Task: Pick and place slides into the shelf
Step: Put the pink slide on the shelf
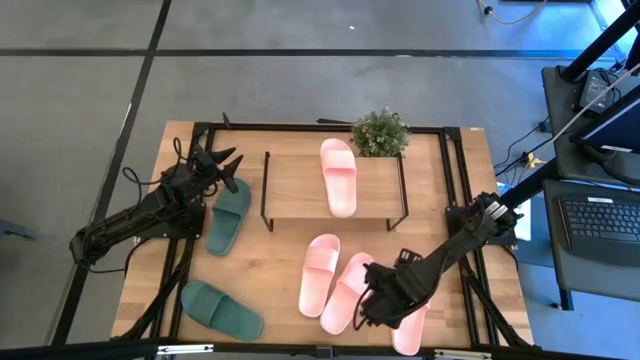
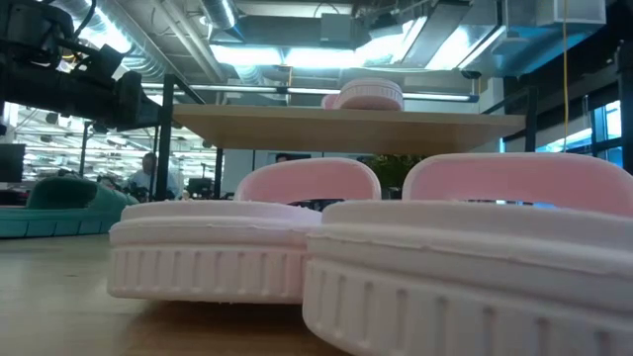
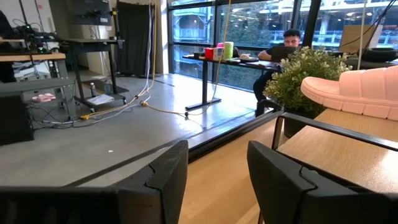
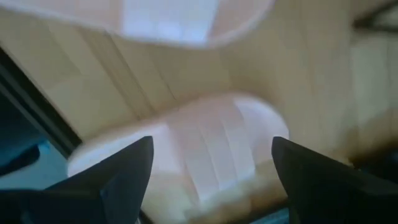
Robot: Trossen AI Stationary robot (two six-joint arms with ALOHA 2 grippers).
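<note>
On the shelf, a light wood board on thin black legs, lies one pink slide on its sole. Two pink slides lie on the table in front of it, and a third lies at the near edge. My right gripper hangs open above that third slide, pointing down, with a finger on either side and clear of it. Two dark green slides lie at the left. My left gripper waits open and level at the far left, above the table.
A small potted plant stands at the far edge behind the shelf's right end. Black frame rails run along the table's sides. Bare wood lies between the green slides and the pink ones. A person sits at a desk in the room beyond.
</note>
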